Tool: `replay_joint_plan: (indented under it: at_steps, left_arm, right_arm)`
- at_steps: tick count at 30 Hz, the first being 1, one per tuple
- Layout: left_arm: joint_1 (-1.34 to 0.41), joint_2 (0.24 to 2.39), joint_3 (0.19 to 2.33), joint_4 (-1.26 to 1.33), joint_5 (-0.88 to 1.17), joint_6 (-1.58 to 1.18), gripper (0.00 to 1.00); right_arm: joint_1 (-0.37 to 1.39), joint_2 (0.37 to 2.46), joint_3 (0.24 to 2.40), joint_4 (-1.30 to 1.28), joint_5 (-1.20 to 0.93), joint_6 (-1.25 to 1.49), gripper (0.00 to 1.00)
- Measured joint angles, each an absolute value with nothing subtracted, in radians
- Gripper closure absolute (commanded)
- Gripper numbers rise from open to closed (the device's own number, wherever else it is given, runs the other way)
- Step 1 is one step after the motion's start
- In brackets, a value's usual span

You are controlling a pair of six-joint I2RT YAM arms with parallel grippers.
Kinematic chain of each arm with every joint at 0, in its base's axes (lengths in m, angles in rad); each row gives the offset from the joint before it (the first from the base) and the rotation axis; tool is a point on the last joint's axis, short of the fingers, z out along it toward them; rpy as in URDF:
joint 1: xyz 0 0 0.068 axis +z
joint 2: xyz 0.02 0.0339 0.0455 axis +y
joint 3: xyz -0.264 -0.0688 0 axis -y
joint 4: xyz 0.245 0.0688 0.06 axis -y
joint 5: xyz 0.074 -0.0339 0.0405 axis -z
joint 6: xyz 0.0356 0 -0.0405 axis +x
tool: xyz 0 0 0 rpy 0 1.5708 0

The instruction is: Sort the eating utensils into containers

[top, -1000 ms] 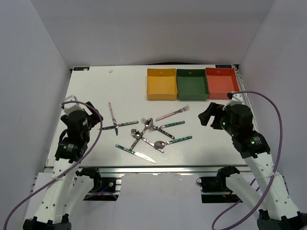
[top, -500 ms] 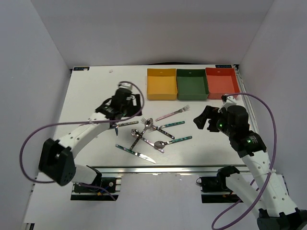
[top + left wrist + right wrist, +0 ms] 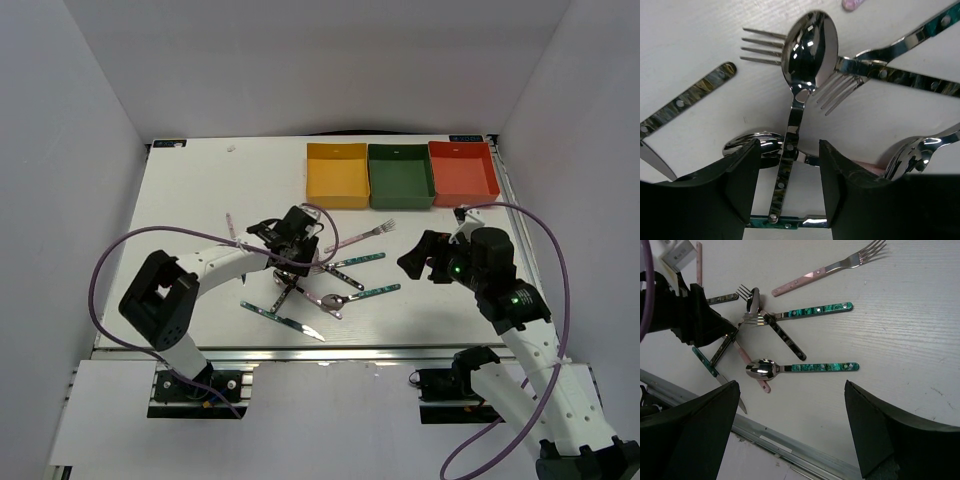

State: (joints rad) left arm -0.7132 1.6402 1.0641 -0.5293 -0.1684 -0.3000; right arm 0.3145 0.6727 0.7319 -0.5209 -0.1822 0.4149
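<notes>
Three bins: yellow bin, dark green bin, red-orange bin, side by side at far edge, right of centre.
Right gripper: jaws wide apart, above table right of utensils.
Left gripper: jaws apart, either side of spoon handle.
Utensils: clustered mid-table, near side of bins.

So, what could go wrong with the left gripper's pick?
The open left gripper straddles the handle of a silver metal spoon that crosses the bowl of a second spoon; closing could pinch or drag both. The first spoon's bowl overlaps the tines of a silver fork, so lifting may scatter its neighbours.
</notes>
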Motion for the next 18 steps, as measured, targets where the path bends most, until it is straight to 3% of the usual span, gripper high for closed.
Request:
replay_joint_plan:
  at_steps: [9, 14, 18]
  left_arm:
    - [-0.743, 1.707, 1.022, -0.523, -0.178, -0.300, 0.51]
    - [-0.743, 1.736, 1.023, -0.505, -0.205, -0.308, 0.67]
    - [-0.743, 1.747, 1.030, -0.482, -0.221, -0.309, 0.70]
  right_arm:
    - [0.315, 0.672, 0.709, -0.492, -0.213, 0.414, 0.11]
    - [0.315, 0.672, 0.704, -0.484, -0.220, 0.413, 0.11]
    - [0.315, 0.672, 0.695, -0.475, -0.228, 0.411, 0.11]
